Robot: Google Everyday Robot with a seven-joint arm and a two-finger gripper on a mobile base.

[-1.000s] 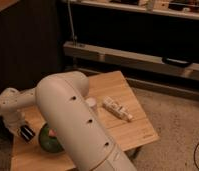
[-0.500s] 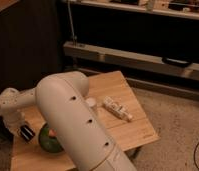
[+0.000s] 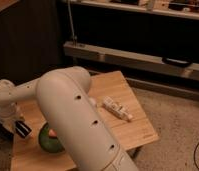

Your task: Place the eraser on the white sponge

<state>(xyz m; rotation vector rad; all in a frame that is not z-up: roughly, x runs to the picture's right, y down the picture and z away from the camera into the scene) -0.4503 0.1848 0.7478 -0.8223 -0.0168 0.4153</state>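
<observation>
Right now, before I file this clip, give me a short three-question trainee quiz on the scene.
1. True or false: the white oblong packet lies on the right half of the light wooden table.
2. The gripper is near the table's: A) left edge, B) right edge, C) far right corner.
3. Which thing lies closest to the round green object?
Key: 1 true; 2 A; 3 the small pink object lying on it.
</observation>
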